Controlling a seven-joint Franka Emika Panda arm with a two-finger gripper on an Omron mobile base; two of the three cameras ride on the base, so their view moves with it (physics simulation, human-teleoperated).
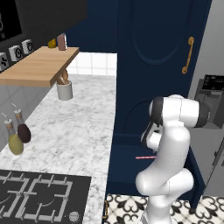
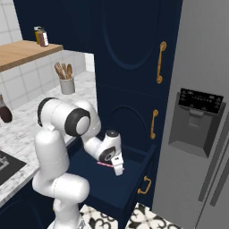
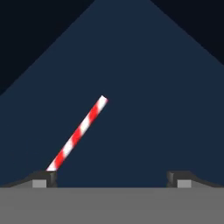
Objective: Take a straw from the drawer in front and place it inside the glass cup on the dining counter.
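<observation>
The navy drawer (image 2: pixel 134 176) stands pulled open below the tall cabinet, and it also appears past the arm (image 1: pixel 124 151). On its floor lies the straw (image 3: pixel 78 133), thin and striped red and white; I also see the straw as a short pink line (image 1: pixel 145 157) and beside the hand (image 2: pixel 104 164). My gripper (image 3: pixel 111 178) hangs open over the drawer floor, pointing down into it (image 2: pixel 119 170). The straw's near end lies by the left fingertip (image 3: pixel 43 178), and nothing is between the fingers. The glass cup and the dining counter are out of view.
A marble counter (image 1: pixel 78 131) with a black hob (image 1: pixel 35 194), bottles (image 1: pixel 17 140) and a white crock of wooden utensils (image 1: pixel 64 89) runs on the left. Tall navy doors with gold handles (image 2: pixel 161 62) rise behind the drawer. A grey fridge (image 2: pixel 197 134) stands to the right.
</observation>
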